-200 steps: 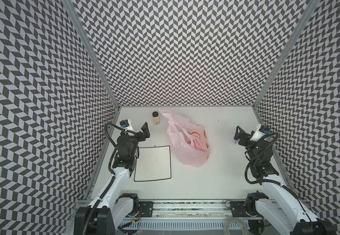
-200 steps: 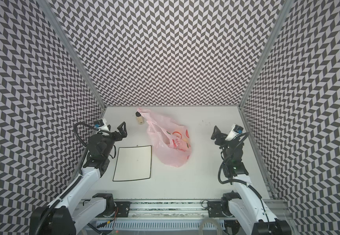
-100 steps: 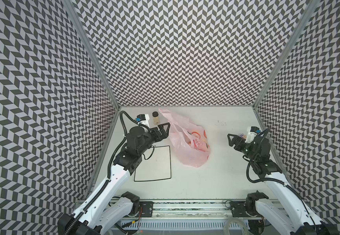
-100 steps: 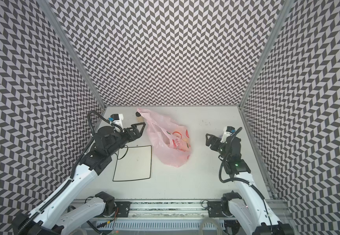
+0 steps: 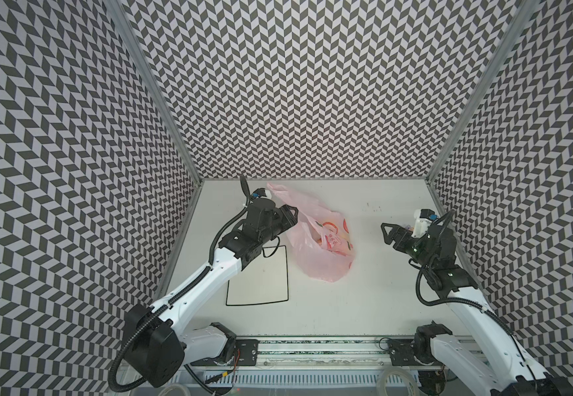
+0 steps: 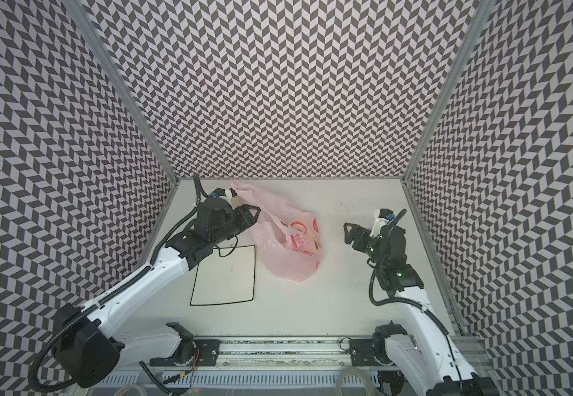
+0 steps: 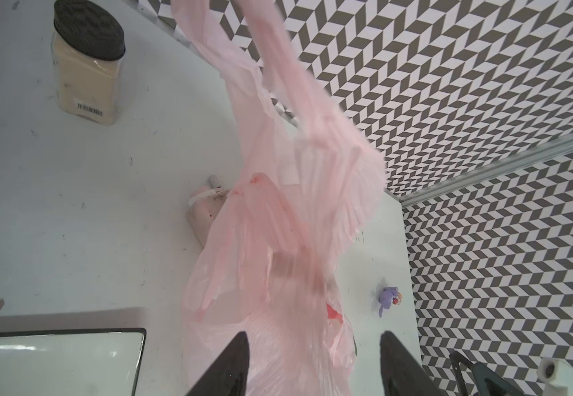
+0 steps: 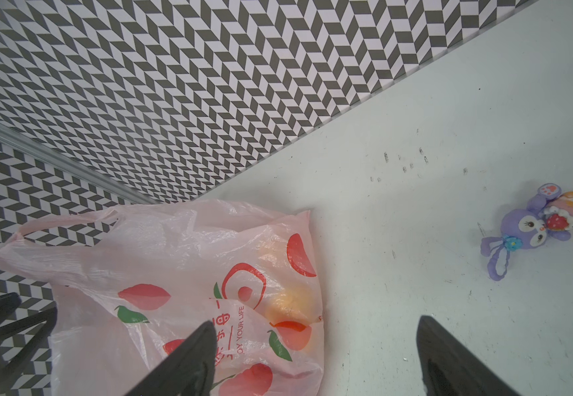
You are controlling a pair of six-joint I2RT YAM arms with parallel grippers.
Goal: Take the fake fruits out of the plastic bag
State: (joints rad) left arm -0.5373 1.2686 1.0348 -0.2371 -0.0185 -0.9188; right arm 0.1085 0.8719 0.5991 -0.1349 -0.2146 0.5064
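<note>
The translucent pink plastic bag (image 5: 322, 264) lies within the parted left gripper (image 5: 291, 217); the right gripper (image 5: 384, 233), at its 3 o'clock, gapes empty.

White table (image 5: 381, 291), plastic bag (image 5: 316, 264), plate (image 5: 261, 284), jar (image 7: 86, 68), toy (image 8: 532, 229)

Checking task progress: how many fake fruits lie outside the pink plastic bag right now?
0. None shows on the white table; at least one yellow-orange glossy plastic fruit shows through the thin translucent pink plastic bag. Others may be hidden inside.
</note>
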